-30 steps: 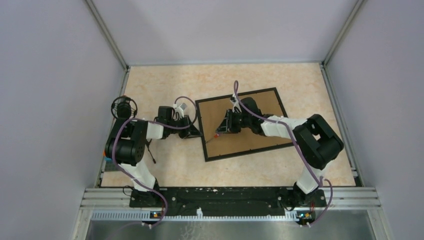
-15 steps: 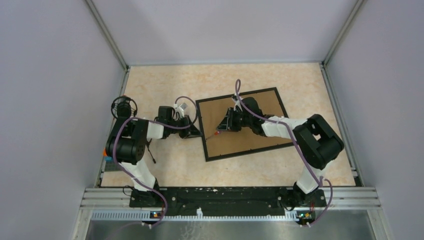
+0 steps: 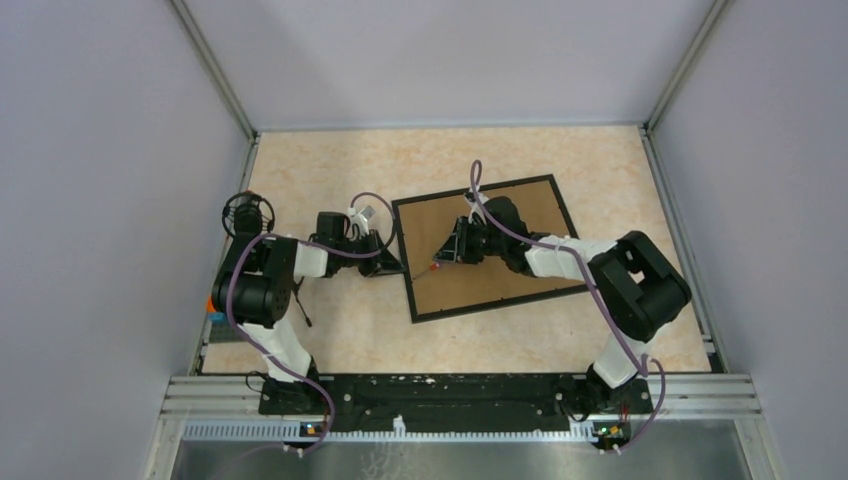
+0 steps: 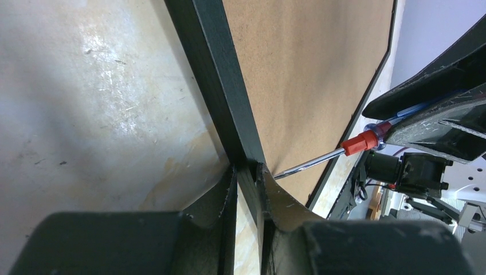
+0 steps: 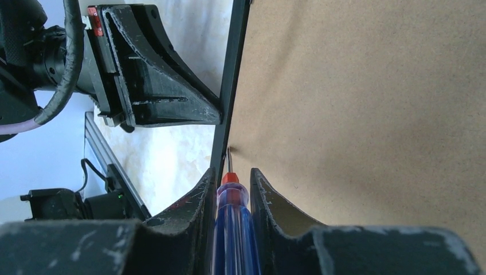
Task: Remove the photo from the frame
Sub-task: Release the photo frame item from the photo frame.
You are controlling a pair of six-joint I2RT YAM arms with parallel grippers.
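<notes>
The frame (image 3: 481,301) lies face down on the table, its brown board back (image 3: 525,215) facing up. The photo is hidden under it. My left gripper (image 3: 396,268) is shut on the frame's black left rim (image 4: 216,86), pinching it between the fingers (image 4: 269,195). My right gripper (image 3: 455,248) is over the board and shut on a blue-handled screwdriver (image 5: 232,229) with a red collar. The screwdriver's metal tip (image 5: 228,157) touches the seam between board and rim (image 5: 232,74), close to the left gripper (image 5: 155,74). The screwdriver also shows in the left wrist view (image 4: 344,150).
A round black object (image 3: 247,212) sits at the table's left edge behind the left arm. A small orange item (image 3: 212,303) lies by the left rail. Grey walls close in the table on three sides. A metal rail (image 3: 450,395) runs along the near edge.
My right gripper with the screwdriver has shifted slightly toward the far side. The left gripper and the frame have not visibly moved.
</notes>
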